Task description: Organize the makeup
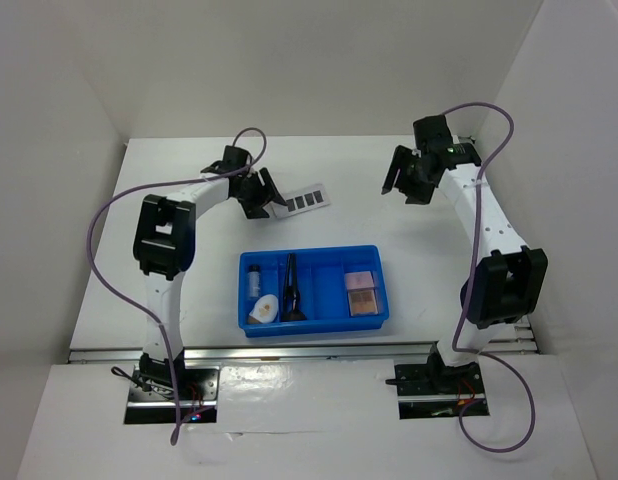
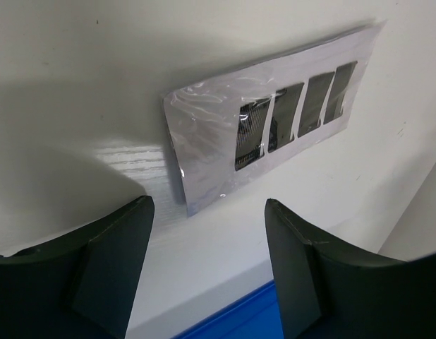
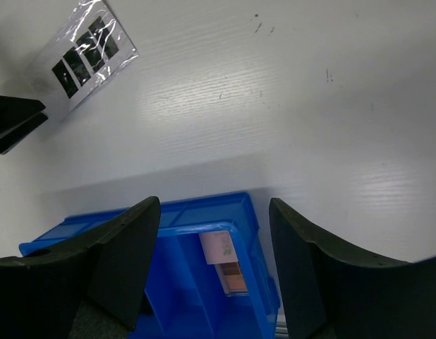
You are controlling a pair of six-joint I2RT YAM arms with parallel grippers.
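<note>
The clear palette [image 1: 300, 201] with dark pans lies flat on the white table behind the blue tray [image 1: 311, 258]; it also shows in the left wrist view [image 2: 274, 120] and the right wrist view [image 3: 85, 58]. My left gripper [image 1: 264, 197] is open, empty, just left of the palette's near end. My right gripper [image 1: 404, 185] is open and empty, held above the table's back right. In the tray lie a black-capped vial [image 1: 254, 279], a white oval piece [image 1: 264, 310], black brushes [image 1: 291, 290] and two pink/tan squares [image 1: 360, 293], the squares also in the right wrist view [image 3: 228, 263].
White walls close in the table at the back and both sides. The tray's blue rim [image 2: 235, 318] shows at the bottom of the left wrist view. The left gripper's fingers [image 3: 13, 121] show at the left edge of the right wrist view.
</note>
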